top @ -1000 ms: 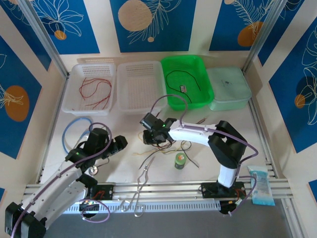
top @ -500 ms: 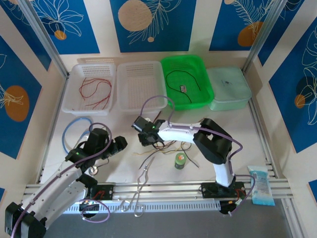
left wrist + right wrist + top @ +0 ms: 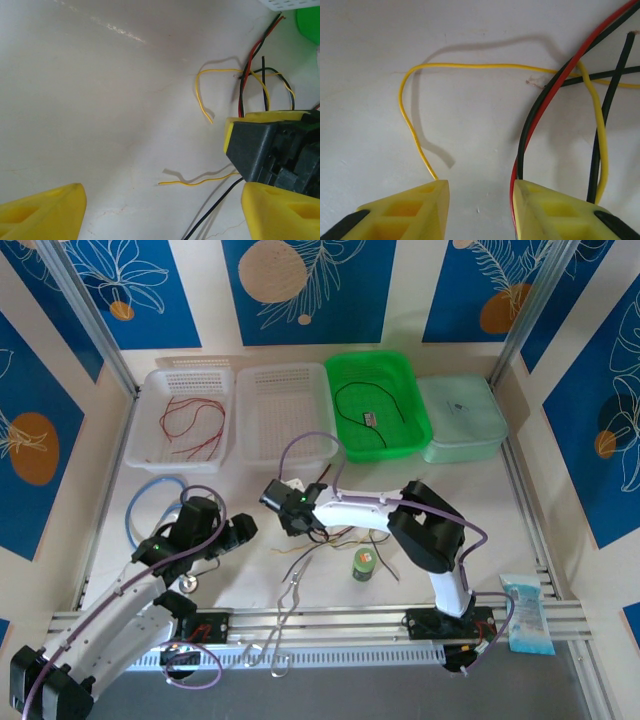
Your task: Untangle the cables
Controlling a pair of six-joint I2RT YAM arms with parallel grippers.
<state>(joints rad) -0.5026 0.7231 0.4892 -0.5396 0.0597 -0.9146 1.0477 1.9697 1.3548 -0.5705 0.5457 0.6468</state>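
Right gripper (image 3: 293, 515) has slid further left over the tangle of thin red, black and yellow cables (image 3: 335, 537) on the white table (image 3: 480, 510). Left wrist cam: left gripper (image 3: 162, 210) wide open, empty, cables lying just ahead. Right wrist cam: fingers parted, wires run under both tips, nothing pinched.

**Right gripper** (image 3: 481, 202) — two yellow fingertips (image 3: 407, 212) at the bottom edge, set apart, with bare white table (image 3: 370, 75) in the gap between them.

**Cables**, crossing in a cluster at upper right:
- Yellow wire (image 3: 495, 65): one end lies at the inner corner of the picture-left fingertip. It rises in a loop, runs across the top, then bends down to the picture-right fingertip.
- Red wire (image 3: 551, 92): runs diagonally from the top right corner down to the inner edge of the picture-right fingertip.
- Black wire (image 3: 521, 145): lies close alongside the red one.
- Second black wire (image 3: 609, 115) — near upright at the right.
- Third black strand (image 3: 610, 74): crosses it and runs to the right edge.
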